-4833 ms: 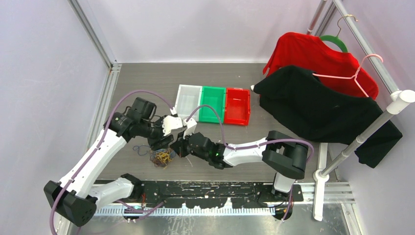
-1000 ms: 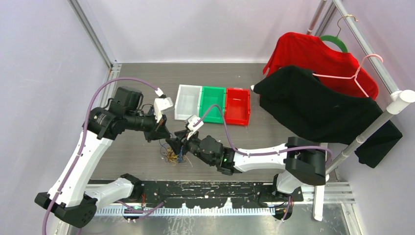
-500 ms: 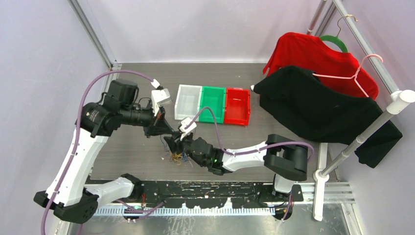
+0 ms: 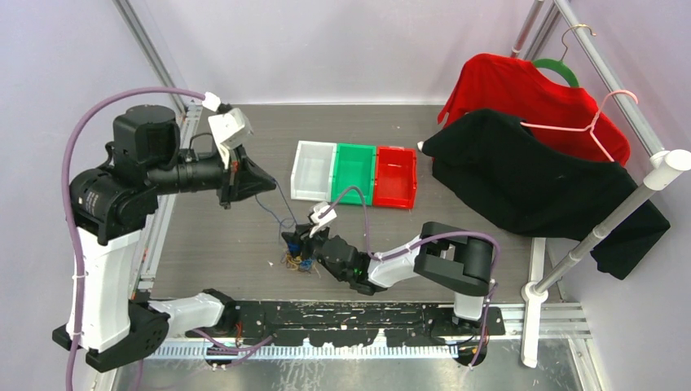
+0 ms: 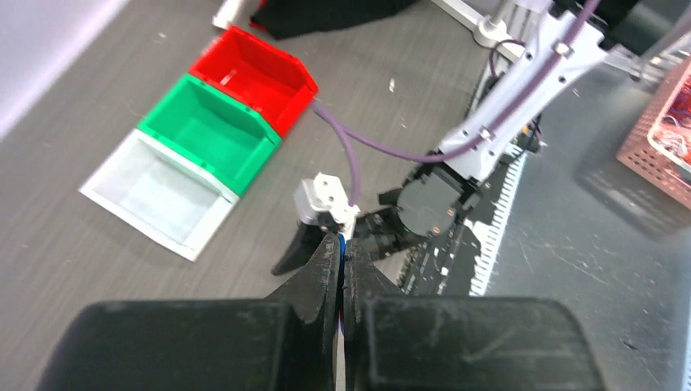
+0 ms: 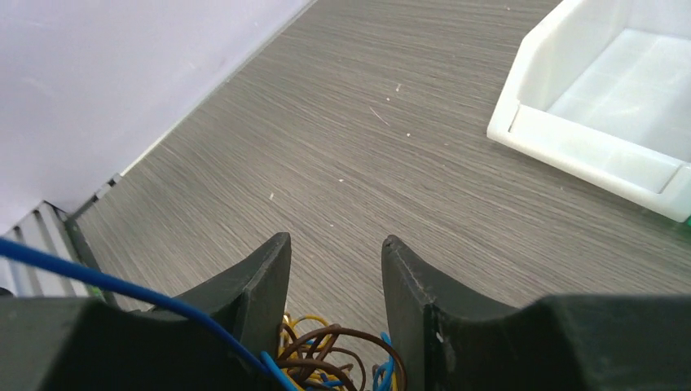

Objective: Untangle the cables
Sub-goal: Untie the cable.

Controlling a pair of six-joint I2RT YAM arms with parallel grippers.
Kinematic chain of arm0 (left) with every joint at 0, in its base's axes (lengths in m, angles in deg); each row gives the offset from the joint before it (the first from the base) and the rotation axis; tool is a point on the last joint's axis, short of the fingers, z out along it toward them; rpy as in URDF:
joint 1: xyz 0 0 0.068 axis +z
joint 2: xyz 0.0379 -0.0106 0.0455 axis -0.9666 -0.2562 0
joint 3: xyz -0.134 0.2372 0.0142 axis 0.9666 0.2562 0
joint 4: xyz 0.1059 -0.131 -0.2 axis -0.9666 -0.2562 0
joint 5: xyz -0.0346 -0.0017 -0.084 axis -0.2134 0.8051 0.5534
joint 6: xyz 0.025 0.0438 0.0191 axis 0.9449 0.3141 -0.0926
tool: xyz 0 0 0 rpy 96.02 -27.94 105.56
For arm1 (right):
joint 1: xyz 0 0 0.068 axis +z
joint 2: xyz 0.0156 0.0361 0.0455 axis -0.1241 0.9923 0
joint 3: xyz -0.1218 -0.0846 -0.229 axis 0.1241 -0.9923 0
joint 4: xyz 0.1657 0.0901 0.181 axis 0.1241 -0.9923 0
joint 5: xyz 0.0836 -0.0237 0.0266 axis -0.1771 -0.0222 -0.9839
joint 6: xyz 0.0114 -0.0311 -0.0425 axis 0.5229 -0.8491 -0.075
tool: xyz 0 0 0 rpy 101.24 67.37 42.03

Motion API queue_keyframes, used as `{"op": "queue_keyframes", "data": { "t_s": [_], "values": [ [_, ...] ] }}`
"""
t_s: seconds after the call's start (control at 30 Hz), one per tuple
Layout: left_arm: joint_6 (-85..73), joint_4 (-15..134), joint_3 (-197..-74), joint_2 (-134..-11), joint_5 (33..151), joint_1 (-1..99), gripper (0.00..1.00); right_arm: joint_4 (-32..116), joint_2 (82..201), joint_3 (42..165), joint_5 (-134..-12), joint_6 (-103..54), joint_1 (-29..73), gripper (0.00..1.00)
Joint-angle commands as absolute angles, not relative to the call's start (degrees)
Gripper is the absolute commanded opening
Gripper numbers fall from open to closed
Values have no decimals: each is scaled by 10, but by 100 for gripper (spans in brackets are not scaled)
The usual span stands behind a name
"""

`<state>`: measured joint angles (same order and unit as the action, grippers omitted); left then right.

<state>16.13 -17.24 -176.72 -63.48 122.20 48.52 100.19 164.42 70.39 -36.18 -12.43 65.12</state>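
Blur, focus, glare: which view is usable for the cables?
Left wrist: mostly clear, table a little soft at the far left, left gripper plain to see with blue cable between its fingers. Right wrist: table grain crisp, right gripper and cables at the bottom edge slightly soft, white bin bright but not blown out. Top: sharp, evenly lit, no glare, but cables too small to separate.

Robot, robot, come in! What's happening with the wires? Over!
Left gripper shut on blue cable, held high. Cable runs down to the tangle. Right gripper open, over the tangle. White bin off to the side, not blocking.
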Motion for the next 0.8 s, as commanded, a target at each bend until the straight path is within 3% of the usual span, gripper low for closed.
{"op": "queue_keyframes", "data": {
  "t_s": [0.0, 0.17, 0.43, 0.77],
  "values": [
    [150, -100, -1856, -650, 1187, 483, 0, 1022, 1659, 680, -340, -83, 650, 51],
    [141, -5, -1934, -665, 1082, 483, 0, 1037, 1676, 665, -331, -65, 650, 54],
    [179, 178, -1938, -653, 944, 483, 0, 1058, 1683, 651, -326, -78, 656, 63],
    [170, 171, -1888, -638, 960, 483, 0, 1026, 1592, 650, -349, -77, 654, 67]
  ]
}}
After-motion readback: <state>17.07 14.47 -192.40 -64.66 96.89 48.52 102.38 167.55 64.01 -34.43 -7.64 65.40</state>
